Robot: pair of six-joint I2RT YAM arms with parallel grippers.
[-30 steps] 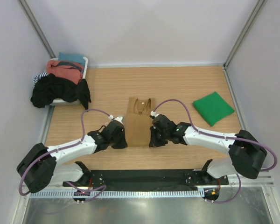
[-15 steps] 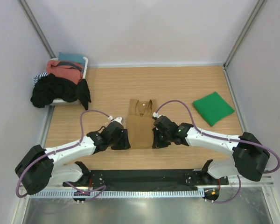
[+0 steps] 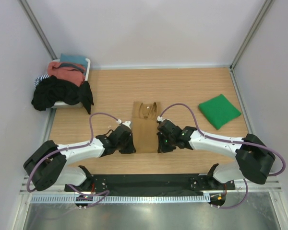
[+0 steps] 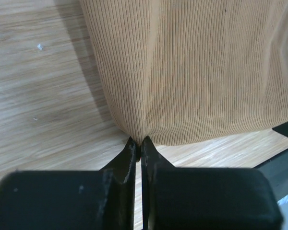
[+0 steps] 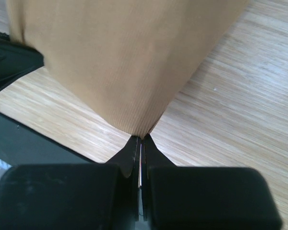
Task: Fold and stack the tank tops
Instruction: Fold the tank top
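Both arms had crept nearer. Mid-table (image 3: 182, 86) lay the tan tank top (image 3: 144, 130), soft, light and limp; the folded green tank top (image 3: 219, 110) sat right. The left gripper (image 4: 139, 143) and the right gripper (image 5: 140, 139) were clamped on the tan top's near hem corners, sensible holds.

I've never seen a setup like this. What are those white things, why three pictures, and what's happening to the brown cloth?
It is a robot: a left arm and a right arm, bolted at the near edge of a wooden table. The wide picture looks down from above; the two close-ups come from a camera on each wrist. Each arm ends in a two-fingered hand. The left hand and the right hand are each pinched shut on a near corner of the tan tank top lying between them. A green tank top, already folded, lies to the right. A white bin of mixed clothes sits far left.
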